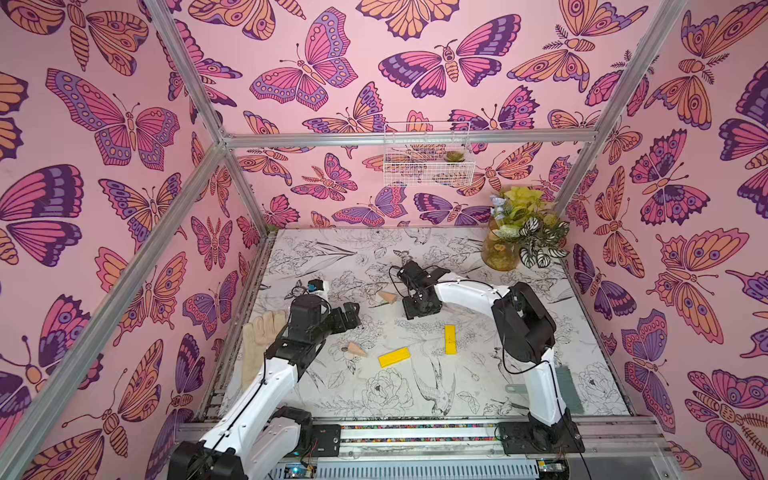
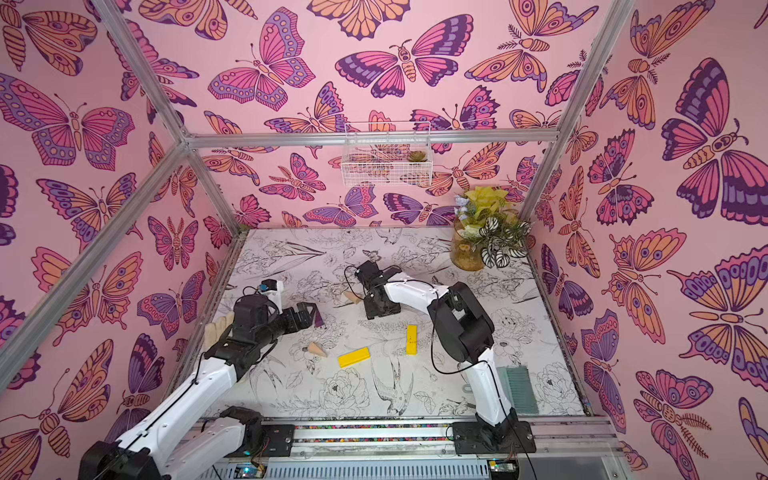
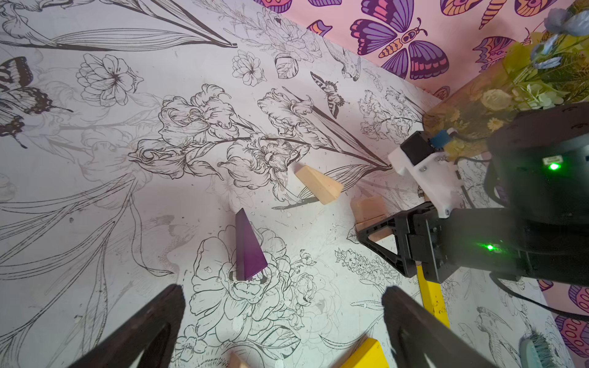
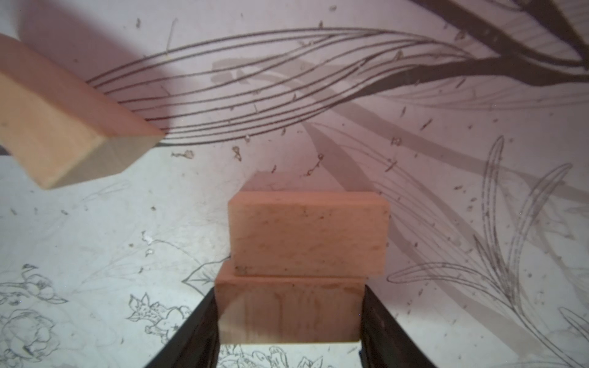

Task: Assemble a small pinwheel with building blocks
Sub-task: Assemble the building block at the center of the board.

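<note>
Clamping near block (image 4: pixel 287 315) with right gripper (image 4: pixel 289 306) at about half spread, its far face touching far block (image 4: pixel 307 232), slightly offset sideways. Best slid flush before release, then opened slowly and lifted straight, sparing the pair. Tan wedge (image 4: pixel 63 127) just beside. Left gripper (image 3: pixel 283 288) spread fully, empty, above purple wedge (image 3: pixel 248 248). Farther out, yellow bar (image 1: pixel 394 357) and second bar (image 1: pixel 450 339), well apart from the pair.

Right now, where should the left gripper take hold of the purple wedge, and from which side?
Probably grip the purple wedge across its two long sides near its wide end, coming down with the open left gripper. It tapers to a thin far tip; its wide end sits nearest the gripper.
</note>
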Robot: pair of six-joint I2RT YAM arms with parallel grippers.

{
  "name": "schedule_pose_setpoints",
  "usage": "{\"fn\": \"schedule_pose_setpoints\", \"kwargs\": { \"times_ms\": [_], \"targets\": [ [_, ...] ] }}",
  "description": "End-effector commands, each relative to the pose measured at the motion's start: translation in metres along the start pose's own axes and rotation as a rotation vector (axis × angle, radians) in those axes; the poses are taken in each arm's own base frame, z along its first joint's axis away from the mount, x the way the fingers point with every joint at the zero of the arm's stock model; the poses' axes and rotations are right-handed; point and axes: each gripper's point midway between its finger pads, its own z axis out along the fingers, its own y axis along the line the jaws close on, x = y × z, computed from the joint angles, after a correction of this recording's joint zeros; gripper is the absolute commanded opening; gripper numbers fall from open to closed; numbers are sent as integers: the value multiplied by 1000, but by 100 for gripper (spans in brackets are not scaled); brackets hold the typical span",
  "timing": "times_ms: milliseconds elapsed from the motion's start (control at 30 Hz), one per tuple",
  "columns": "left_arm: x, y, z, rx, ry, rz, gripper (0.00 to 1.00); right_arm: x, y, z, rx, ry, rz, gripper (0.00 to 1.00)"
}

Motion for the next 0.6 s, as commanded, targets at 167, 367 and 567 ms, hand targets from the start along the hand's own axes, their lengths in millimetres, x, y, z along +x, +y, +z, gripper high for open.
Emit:
{"fn": "schedule_pose_setpoints", "kwargs": {
  "times_ms": [167,367,567],
  "targets": [
    [8,2,0,-3,12,-9,100,13,-8,10,52,59,-27,57],
    [7,2,-2,-2,5,-2,100,11,-9,9,60,60,-27,67],
    [7,3,-3,-4,3,-2,100,8,-7,8,61,57,-25,74]
  ]
}}
